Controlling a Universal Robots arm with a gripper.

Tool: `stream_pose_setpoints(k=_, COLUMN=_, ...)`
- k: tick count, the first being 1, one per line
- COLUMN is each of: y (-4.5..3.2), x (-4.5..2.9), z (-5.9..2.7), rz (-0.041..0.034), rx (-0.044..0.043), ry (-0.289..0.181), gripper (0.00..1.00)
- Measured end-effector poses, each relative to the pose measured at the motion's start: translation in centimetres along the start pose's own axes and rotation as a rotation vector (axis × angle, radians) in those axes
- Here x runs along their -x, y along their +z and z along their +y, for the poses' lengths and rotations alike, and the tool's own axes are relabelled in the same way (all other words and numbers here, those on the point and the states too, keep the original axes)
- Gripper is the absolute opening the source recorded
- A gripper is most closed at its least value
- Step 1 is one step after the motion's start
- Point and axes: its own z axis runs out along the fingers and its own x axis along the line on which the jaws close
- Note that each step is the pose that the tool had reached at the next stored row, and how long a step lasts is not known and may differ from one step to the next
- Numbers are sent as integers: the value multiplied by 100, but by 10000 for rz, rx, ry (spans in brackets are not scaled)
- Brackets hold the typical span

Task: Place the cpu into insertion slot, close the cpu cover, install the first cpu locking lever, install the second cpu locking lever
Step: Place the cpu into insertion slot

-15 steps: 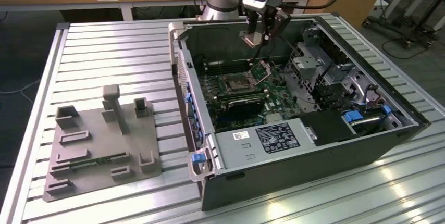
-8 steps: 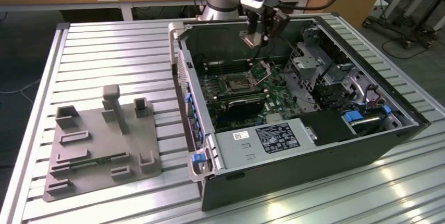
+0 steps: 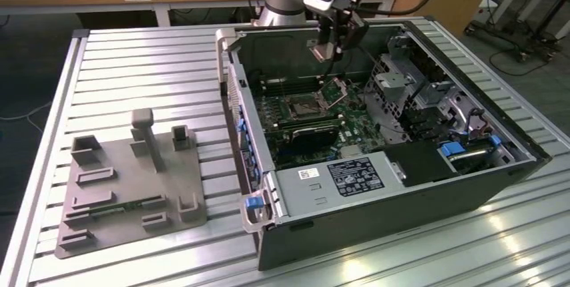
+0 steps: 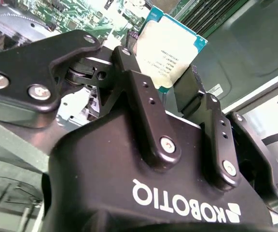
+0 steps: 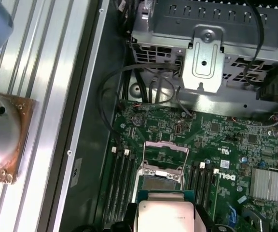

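**Entry 1. End effector** (image 4: 160, 72). Two dark fingers (image 4: 140, 89) are drawn in narrow and pinch the cpu by opposite edges. Nothing else is held.

**Entry 2. The cpu** (image 4: 170, 46). A flat square chip with a pale metal lid and a blue-green border. It is carried in the air over the open computer case (image 3: 383, 187), clear of the board. Judged light, thin and stiff. The smooth lid looks slippery (so an edge grip suits it better than any hold on the faces). The underside contacts are probably fragile, so it is best kept level and not squeezed hard.

**Entry 3. The insertion slot** (image 5: 159, 180). A square socket with a silver rim, uncovered, with nothing seated in its dark centre. In the exterior view it lies below the chip and well apart from it. Judged delicate, so a chip would want to go in flat and without force.

**Entry 4. The cpu cover** (image 5: 164, 151). A thin silver frame, swung up off the slot and standing tilted beside it. Judged to be light, springy sheet metal.

**Entry 5. Memory slots** (image 5: 122, 179). Long and narrow, flanking the socket.

**Entry 6. Worktop** (image 3: 133, 67). A slatted metal surface that carries the case. A grey fixture tray (image 3: 125, 193) sits toward the exterior view's left, well apart from the case.
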Motion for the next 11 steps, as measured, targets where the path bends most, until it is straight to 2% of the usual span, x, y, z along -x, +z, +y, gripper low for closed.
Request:
stream_pose_setpoints(k=6, y=10, x=-3, z=-23, rz=-31, rx=3, ry=366, gripper=54)
stream_pose_setpoints(k=11, y=32, x=-3, z=-26, rz=-58, rx=-34, ry=758, gripper=54)
